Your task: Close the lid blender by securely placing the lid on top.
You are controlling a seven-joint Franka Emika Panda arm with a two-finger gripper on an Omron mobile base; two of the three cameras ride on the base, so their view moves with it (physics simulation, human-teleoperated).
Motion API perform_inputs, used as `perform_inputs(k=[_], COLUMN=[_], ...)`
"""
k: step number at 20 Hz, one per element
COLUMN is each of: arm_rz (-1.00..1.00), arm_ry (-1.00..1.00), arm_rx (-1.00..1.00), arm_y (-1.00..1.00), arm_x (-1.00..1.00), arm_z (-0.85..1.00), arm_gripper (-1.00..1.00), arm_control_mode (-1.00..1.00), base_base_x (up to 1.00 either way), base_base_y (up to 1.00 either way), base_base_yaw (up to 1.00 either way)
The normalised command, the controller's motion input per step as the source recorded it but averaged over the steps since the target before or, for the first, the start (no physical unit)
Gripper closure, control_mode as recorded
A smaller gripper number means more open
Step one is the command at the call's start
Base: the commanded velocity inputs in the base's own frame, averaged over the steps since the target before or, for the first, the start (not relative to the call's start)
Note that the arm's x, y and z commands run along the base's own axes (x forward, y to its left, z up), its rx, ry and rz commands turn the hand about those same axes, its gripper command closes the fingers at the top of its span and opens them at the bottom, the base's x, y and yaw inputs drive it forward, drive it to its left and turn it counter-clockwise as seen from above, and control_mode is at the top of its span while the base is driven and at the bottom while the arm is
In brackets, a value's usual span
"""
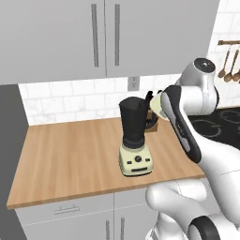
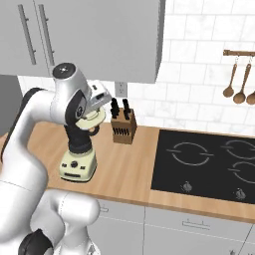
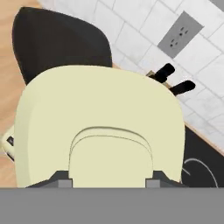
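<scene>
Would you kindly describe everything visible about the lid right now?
The lid is a pale cream-yellow, rounded-square cap with a raised centre knob, smooth like plastic. It is off the blender, held tilted in the gripper beside the dark jar's open mouth, with its knob between the fingers. Nothing else touches it.

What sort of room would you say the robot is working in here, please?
A rendered home kitchen, most likely: a wooden counter under grey wall cabinets, a black cooktop set into it, and a blender beside a knife block.
</scene>
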Motion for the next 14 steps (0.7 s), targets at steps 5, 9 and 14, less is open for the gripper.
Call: perform_inputs(k=[5,9,14], arm_rz=[0.1,0.0,0.0], arm_ry=[0.17,0.01,0.04], arm_rx=[-0.03,0.0,-0.09], arm_y=[0.95,0.15,0.15], arm_x=[0.0,0.03,0.22], arm_z=[0.92,0.04,-0.07], arm_gripper=[1.0,1.0,1.0], arm_control_mode=[-1.0,-1.0,-1.0], base_base_x=[0.0,0.0,0.0], base_base_y=[0.0,0.0,0.0], base_base_yaw=[0.0,0.0,0.0])
